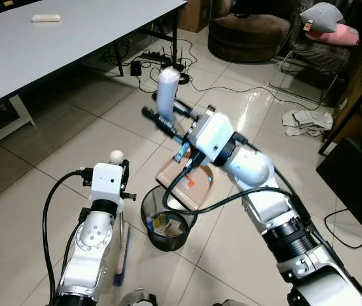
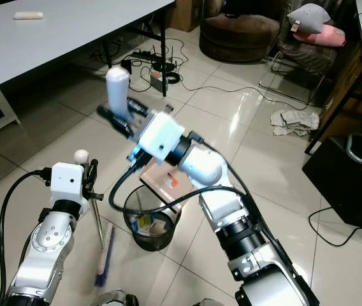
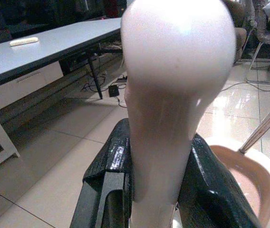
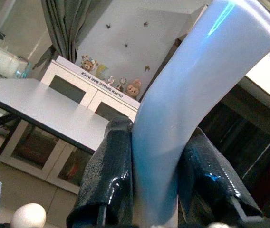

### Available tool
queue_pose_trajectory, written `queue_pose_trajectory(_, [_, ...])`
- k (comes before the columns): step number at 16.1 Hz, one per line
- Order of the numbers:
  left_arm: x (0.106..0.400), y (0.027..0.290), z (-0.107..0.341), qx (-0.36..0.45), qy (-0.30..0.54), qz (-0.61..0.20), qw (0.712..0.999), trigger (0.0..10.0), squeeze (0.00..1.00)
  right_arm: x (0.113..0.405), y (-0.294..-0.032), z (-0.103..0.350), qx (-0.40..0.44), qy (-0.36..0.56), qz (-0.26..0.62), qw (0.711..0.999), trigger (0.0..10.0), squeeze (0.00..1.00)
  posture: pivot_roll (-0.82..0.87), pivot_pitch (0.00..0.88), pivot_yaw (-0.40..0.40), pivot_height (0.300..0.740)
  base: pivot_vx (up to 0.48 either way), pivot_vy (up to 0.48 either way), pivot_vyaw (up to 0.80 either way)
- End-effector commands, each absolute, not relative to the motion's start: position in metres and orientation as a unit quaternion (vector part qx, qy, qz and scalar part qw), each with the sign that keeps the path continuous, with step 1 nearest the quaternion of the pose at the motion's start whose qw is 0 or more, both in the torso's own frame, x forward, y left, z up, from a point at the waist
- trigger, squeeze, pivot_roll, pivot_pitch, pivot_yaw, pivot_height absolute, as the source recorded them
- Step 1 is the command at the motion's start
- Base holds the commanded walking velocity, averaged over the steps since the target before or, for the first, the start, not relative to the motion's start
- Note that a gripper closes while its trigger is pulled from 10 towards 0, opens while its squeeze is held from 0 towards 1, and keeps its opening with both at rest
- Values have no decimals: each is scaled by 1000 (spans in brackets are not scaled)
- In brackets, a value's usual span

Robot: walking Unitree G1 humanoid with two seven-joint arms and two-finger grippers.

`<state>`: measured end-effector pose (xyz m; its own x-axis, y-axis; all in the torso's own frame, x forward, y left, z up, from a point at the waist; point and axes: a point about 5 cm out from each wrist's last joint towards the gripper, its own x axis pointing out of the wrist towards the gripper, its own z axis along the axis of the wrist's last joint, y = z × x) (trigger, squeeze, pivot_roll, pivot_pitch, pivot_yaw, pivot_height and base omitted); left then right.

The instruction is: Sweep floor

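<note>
Plastic dustpan (image 1: 187,182) tilted over the mesh bin (image 1: 166,224), apparently to tip debris in, hangs from its handle clamped in the right claw (image 1: 168,121), while the left claw (image 1: 122,171) grips the upright broom handle (image 1: 116,157)

Arm hides part of the dustpan (image 1: 187,185).

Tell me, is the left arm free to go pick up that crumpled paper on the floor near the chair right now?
Probably not. The left gripper is shut on the broom handle, and the crumpled paper lies across the floor on the robot's right, beyond the right gripper holding the dustpan handle.
</note>
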<state>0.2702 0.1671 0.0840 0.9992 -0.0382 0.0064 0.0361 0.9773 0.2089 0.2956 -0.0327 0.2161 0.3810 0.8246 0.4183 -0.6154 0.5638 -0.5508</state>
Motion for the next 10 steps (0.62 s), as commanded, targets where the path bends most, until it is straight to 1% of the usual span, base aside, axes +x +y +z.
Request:
queue_pose_trajectory(1, [271,166,91,111,-22,-23,993,10000,0,292,-33,229,-161,-376,438,801,10000,0,6,57,0,740,0,0,0])
queue_pose_trajectory(4, [271,166,91,113,-23,-22,993,10000,0,303,-58,274,-108,-435,337,828,10000,0,2,54,0,740,0,0,0])
queue_pose_trajectory(5, [271,167,91,114,-23,-20,993,10000,0,307,-67,288,-84,-442,305,839,10000,0,1,53,1,740,0,0,0])
queue_pose_trajectory(7, [271,170,91,117,-22,-14,993,10000,0,307,-75,305,-65,-459,272,843,10000,0,0,49,3,740,0,0,0])
queue_pose_trajectory(10, [270,189,99,141,-31,14,989,10000,0,307,-89,325,6,-468,202,860,10000,0,4,44,4,740,0,0,800])
